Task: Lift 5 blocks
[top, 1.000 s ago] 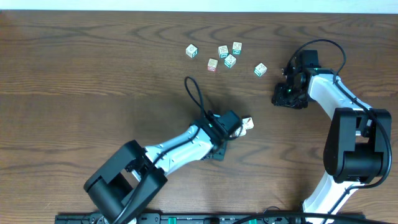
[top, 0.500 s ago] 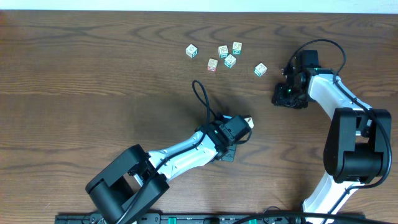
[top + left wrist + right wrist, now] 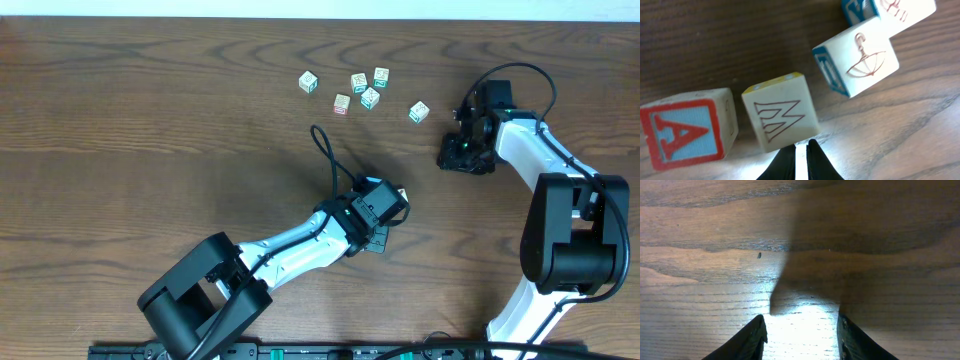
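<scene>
Your left end effector (image 3: 398, 195) is pinched shut on nothing, blocks (image 3: 370, 97) lying toward the upper frame, nearer your half-open right end effector (image 3: 801, 332).

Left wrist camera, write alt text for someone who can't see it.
Close-up of wooden alphabet cubes on a dark table: a red A block at left, an M block in the middle, an umbrella block upper right, a fourth block cut off at the top. The left gripper, shut and empty, points at the M block.
</scene>
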